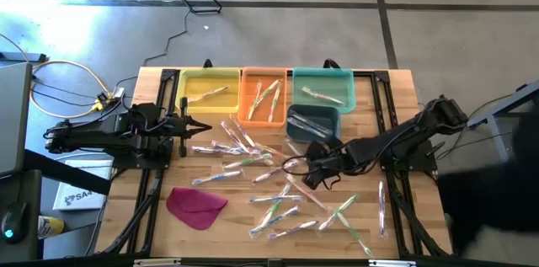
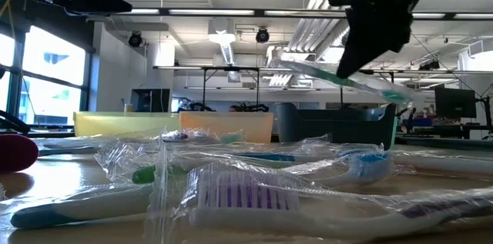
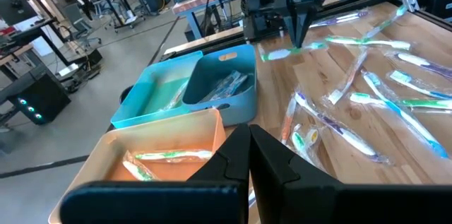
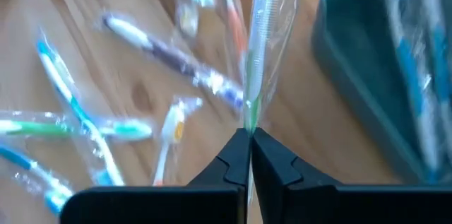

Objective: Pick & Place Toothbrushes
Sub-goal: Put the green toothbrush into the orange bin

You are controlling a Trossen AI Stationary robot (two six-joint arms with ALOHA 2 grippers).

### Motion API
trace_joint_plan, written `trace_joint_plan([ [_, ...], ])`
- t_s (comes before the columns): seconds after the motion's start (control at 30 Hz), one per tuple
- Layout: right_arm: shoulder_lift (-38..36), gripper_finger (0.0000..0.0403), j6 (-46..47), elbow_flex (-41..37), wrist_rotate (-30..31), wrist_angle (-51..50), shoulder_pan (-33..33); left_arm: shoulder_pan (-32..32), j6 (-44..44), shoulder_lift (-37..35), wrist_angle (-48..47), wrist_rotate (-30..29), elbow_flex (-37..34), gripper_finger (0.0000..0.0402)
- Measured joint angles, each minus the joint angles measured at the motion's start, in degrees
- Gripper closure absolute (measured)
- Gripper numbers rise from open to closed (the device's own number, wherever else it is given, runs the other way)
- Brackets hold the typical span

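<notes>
My right pincer: clamped on a green toothbrush in a clear wrapper; I pinch it at one end and the rest sticks out ahead of my fingers, lifted off the wood.
Where that pincer is: over the middle of the table, just in front of the dark blue bin.
Same grip from table height: the wrapped brush hangs tilted in the air under my dark right pincer.
My left pincer: fingers pressed together, holding nothing, parked at the left side of the table, below the yellow bin.
Loose toothbrushes: scattered flat on the wood across the middle and near part of the table, some overlapping, handles green, blue, purple and orange.
One brush apart: lying alone near the right edge.
Bins at the back: yellow, orange and teal side by side in a row, each with one or more wrapped brushes inside.
Dark blue bin: sits in front of the teal one, touching it, with wrapped brushes in it.
Pink cloth: flat on the near left of the table, apart from the brushes.
</notes>
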Motion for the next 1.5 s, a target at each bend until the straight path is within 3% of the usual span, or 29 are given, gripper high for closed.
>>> trace_joint_plan([
  [0.3, -0.1, 0.0399, -14.8, 0.0, 4.7, 8.3, -3.5, 0.0, -0.7, 0.0, 0.0, 0.0, 0.0, 0.0402],
  [0.53, -0.1, 0.0399, -25.3, 0.0, 4.7, 13.7, -6.9, 0.0, -8.5, 0.0, 0.8, 0.0, 0.0, 0.0402],
  [0.97, -0.1, 0.0399, -42.4, 0.0, 4.7, 26.6, -12.3, 0.0, -10.6, 0.4, 12.9, 0.0, 0.0, 0.0402],
  [1.3, -0.1, 0.0399, -51.7, 0.0, 4.6, 34.5, -15.1, 0.0, -16.3, 7.4, 19.0, -5.4, 0.0, 0.0402],
  [1.5, -0.1, 0.0399, -53.0, 0.0, 4.5, 37.0, -15.7, 0.0, -16.5, 15.2, 28.1, -10.3, 0.0, 0.0401],
])
